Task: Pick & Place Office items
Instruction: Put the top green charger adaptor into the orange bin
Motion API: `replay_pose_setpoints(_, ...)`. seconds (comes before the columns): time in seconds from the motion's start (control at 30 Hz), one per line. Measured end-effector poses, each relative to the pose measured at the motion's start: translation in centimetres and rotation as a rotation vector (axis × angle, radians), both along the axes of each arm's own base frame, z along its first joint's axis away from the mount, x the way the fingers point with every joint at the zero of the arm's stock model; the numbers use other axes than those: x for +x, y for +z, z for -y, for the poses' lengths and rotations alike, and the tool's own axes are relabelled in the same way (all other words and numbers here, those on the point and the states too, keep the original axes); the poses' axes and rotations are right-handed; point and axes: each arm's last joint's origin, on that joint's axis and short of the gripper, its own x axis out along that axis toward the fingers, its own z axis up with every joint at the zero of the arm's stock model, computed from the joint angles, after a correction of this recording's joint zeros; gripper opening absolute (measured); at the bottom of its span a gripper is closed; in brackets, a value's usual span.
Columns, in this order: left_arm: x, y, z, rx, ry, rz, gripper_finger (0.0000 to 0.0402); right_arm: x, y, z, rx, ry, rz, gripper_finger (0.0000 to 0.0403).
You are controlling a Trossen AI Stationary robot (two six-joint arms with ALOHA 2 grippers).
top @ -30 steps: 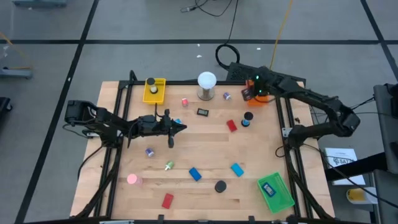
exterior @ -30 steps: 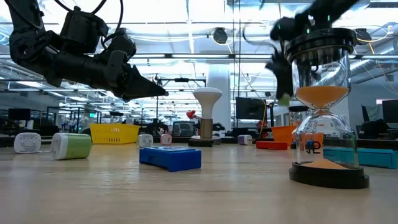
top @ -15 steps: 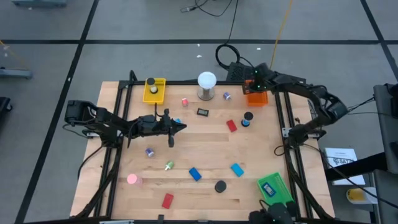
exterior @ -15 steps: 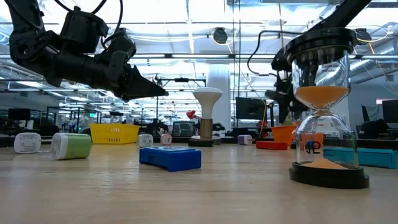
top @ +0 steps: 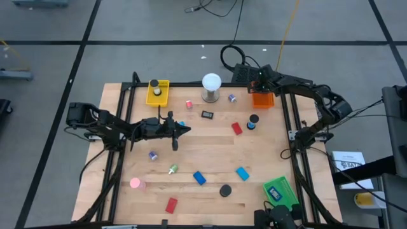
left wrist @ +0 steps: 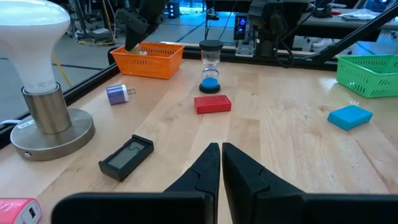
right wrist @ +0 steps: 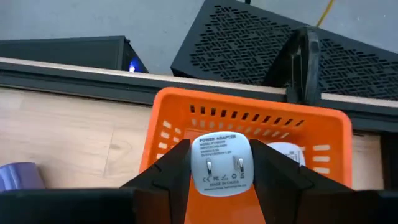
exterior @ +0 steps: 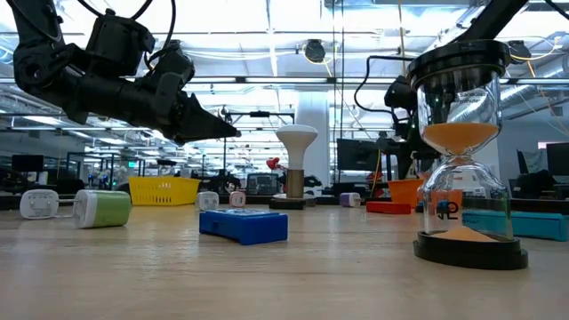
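Observation:
My right gripper [top: 258, 86] hangs over the orange tray [top: 262, 99] at the table's far right and is shut on a white power adapter [right wrist: 222, 163]. Another white piece [right wrist: 290, 152] lies in that tray. My left gripper [top: 188, 130] is shut and holds nothing, hovering above the table left of centre. Loose office items lie flat on the wood: a red block [top: 237, 128], two blue blocks [top: 199, 178] [top: 242, 172], a black round piece [top: 225, 189], a pink round piece [top: 135, 183] and a small black display [top: 207, 114]. My right gripper pinches the white power adapter between its two fingers [right wrist: 174, 174], which press on two opposite sides [right wrist: 200, 167]. Its labelled face with the two prongs is turned toward the wrist camera. The fingers slant downward toward the table's far edge. The adapter is lifted clear, above the orange tray.
A white bulb on a metal base [top: 211, 86] stands at the far middle. A yellow tray [top: 158, 93] is at the far left and a green tray [top: 282, 196] at the near right. A small blue hourglass [top: 253, 121] stands near the orange tray. A black perforated box [right wrist: 249, 43] lies beyond the far edge.
My right gripper has come down toward the orange tray with the white adapter still in its fingers and has rolled a little. Most of that move came early in the second. My left arm has kept still.

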Motion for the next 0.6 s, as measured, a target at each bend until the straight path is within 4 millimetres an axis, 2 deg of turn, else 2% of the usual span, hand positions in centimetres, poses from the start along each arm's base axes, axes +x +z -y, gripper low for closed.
replay_pose_setpoints(0.17, 0.0, 0.0, 0.0, 0.000, 0.000, 0.000, 0.0021, -0.1, -1.1, -0.4, 0.006, -0.003, 0.000, 0.0135)
replay_pose_setpoints(0.6, 0.0, 0.0, 0.0, -0.002, 0.000, 0.000, 0.0021, 0.1, -1.7, 0.1, -0.032, -0.014, 0.033, 0.0135)
